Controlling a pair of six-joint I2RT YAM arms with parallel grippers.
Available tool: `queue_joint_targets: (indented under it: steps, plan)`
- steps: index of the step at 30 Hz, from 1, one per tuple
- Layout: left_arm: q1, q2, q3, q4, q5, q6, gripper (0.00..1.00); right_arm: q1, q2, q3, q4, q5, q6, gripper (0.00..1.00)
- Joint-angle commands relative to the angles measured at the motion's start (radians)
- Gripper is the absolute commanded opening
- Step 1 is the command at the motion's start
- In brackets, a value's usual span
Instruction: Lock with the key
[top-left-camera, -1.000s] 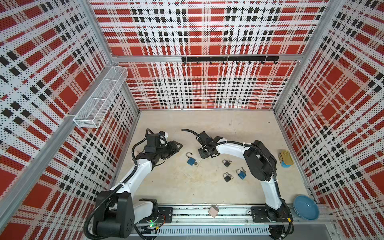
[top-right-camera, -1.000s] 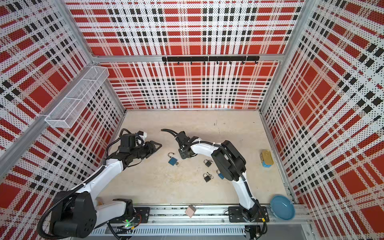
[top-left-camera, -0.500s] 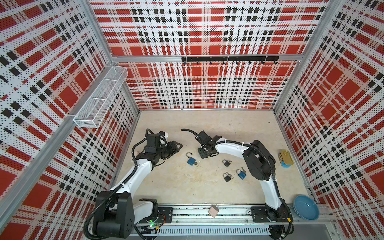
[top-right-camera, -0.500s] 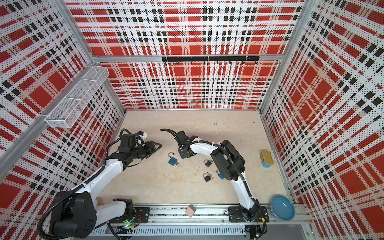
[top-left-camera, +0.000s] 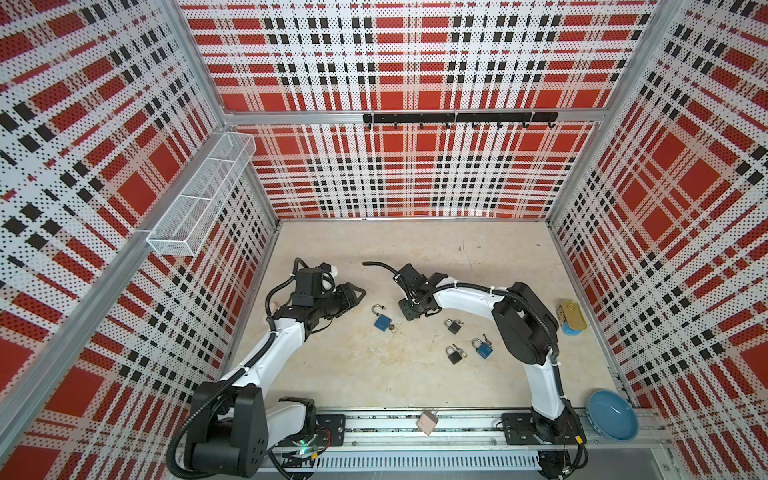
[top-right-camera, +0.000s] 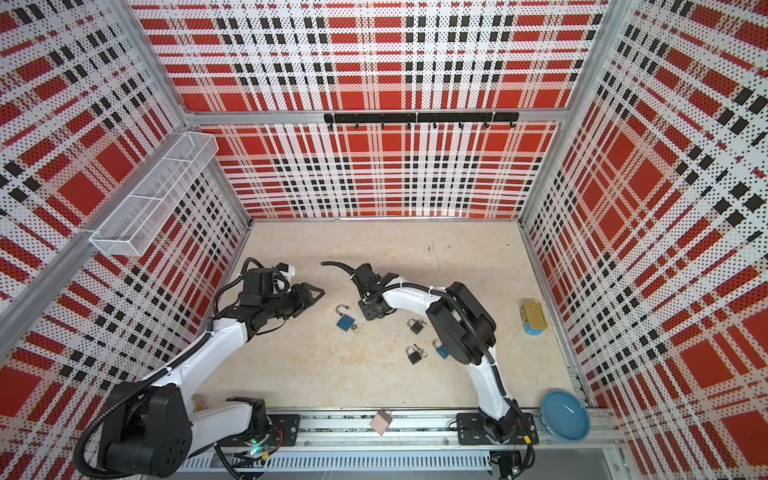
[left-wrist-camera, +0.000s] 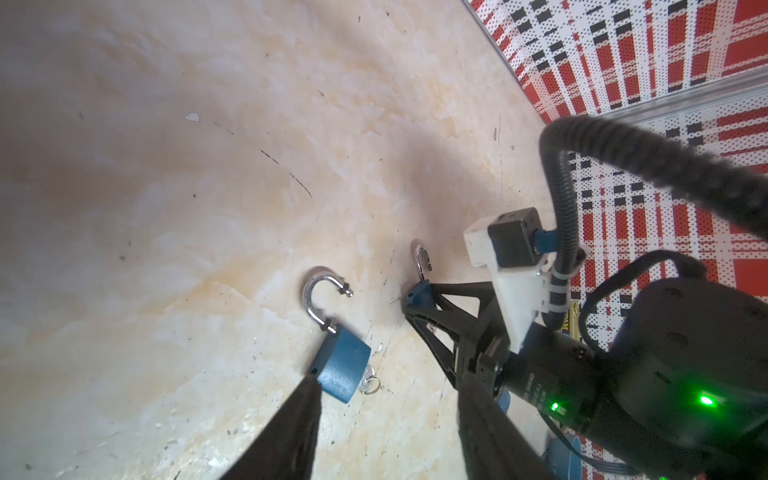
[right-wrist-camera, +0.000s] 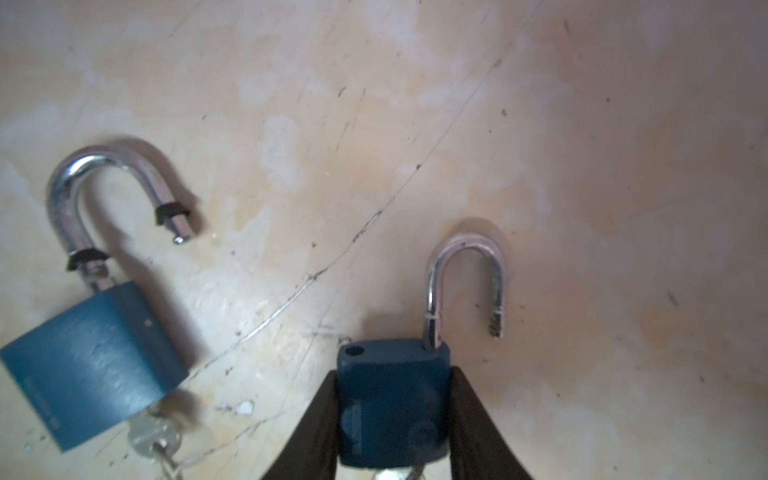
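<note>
My right pincer (right-wrist-camera: 392, 376) clamps the small blue metal padlock (right-wrist-camera: 390, 415) by its body, with the silver shackle (right-wrist-camera: 465, 266) open ahead. It is rigid, weighty and slick, so the flat faces grip best. Its key (right-wrist-camera: 401, 473) seemingly sits behind. My left pincer (left-wrist-camera: 386, 384) gapes, empty.

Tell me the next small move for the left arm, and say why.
Probably bring the open left gripper across to the shackle of the blue padlock clamped in the right gripper, and swing it over the body's hole. That shackle stands open and is turned away from the hole, so it cannot be pushed shut yet.
</note>
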Motion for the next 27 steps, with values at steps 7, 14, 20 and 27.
queue_joint_targets:
  steps: [7, 14, 20, 27]
  plan:
    - [-0.113, 0.038, 0.031, 0.015, -0.076, -0.003, 0.54, 0.021, -0.227, -0.095, 0.002, -0.068, -0.077, 0.26]
    - [-0.160, 0.107, 0.034, 0.109, -0.036, -0.048, 0.53, 0.046, -0.360, -0.161, -0.015, -0.103, -0.134, 0.26]
    - [-0.243, 0.155, 0.066, 0.186, 0.012, -0.066, 0.53, 0.067, -0.418, -0.179, -0.045, -0.121, -0.148, 0.25]
    - [-0.272, 0.205, 0.101, 0.251, 0.067, -0.093, 0.53, 0.099, -0.432, -0.177, -0.060, -0.104, -0.148, 0.24]
